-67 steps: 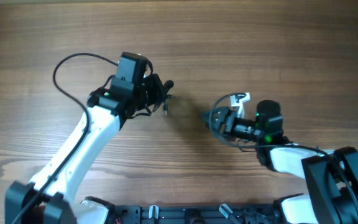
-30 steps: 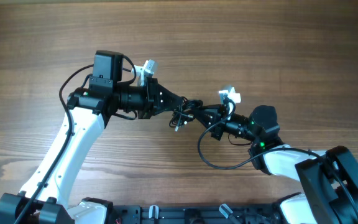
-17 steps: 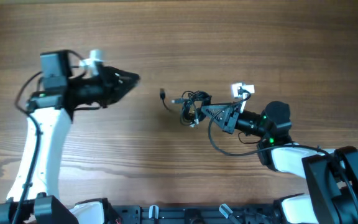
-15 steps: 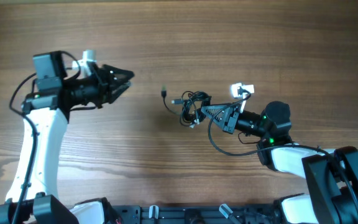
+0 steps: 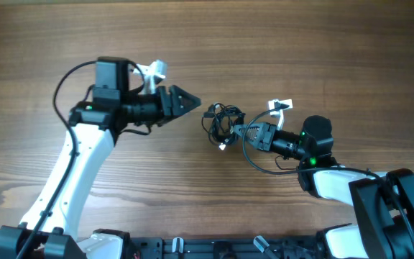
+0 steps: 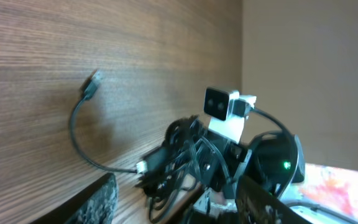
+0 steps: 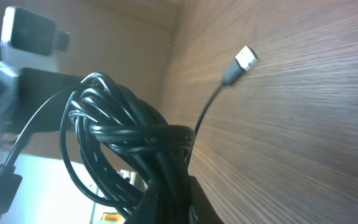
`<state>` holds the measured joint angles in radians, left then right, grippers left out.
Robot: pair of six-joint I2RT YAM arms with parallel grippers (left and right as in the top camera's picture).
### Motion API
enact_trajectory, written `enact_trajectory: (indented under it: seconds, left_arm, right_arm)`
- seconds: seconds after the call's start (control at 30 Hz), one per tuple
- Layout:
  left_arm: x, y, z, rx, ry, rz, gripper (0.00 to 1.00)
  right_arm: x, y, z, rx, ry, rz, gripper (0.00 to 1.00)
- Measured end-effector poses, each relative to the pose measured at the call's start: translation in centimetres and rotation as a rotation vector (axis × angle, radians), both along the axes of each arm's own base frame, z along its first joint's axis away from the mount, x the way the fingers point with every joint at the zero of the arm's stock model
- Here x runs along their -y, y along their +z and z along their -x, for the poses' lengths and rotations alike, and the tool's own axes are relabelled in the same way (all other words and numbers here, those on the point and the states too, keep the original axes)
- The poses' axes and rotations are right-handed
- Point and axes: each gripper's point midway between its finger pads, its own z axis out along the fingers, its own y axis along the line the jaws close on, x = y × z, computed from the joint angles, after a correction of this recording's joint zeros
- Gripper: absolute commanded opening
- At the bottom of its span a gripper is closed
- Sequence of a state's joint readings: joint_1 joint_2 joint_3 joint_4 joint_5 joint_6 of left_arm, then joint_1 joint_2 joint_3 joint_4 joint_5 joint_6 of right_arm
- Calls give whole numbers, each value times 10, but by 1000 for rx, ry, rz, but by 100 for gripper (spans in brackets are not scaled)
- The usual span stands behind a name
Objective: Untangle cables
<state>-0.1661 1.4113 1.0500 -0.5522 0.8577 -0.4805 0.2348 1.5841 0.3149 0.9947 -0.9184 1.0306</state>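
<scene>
One right hand (image 5: 244, 132), rolled sideways, on cables (image 5: 219, 120)

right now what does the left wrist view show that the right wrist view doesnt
Only left wrist: the right arm's white boxy wrist camera and the open left gripper. Only right wrist: the left arm's pale camera block, blurred. Both: the knotted bundle of thin black cables held in the right gripper, one loose plug end, the brown wooden table.
</scene>
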Motion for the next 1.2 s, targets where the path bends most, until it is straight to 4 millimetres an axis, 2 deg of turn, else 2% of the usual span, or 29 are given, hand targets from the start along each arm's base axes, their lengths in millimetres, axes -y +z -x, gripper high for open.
enact_trajectory:
  seconds: [0.27, 0.53, 0.67, 0.83, 0.97, 1.03, 1.1, 1.2]
  left_arm:
    - [16, -7, -3, -72, 93, -42, 59]
    - [41, 2, -3, -45, 73, -9, 40]
    - [48, -9, -5, -64, 69, -22, 37]
    - [67, -21, -9, -52, 34, -25, 4]
    - [73, -16, -12, -30, 30, 1, 4]
    - [73, -10, -16, -19, 27, 31, 4]
    - [64, -5, -24, -25, 51, 71, 4]
    - [26, 7, -52, -51, 167, 150, 4]
  right_arm:
    - [2, -1, -4, 14, -22, 12, 5]
    - [2, -1, -4, 14, -23, 13, 5]
    - [2, -1, -4, 14, -26, 13, 5]
    - [2, -1, -4, 14, -26, 13, 5]
    - [2, -1, -5, 13, -28, 14, 5]
    - [3, -4, -5, 2, -30, 19, 5]
    - [3, -6, -4, -9, -28, 25, 5]
    - [3, -16, -1, -59, -30, 40, 5]
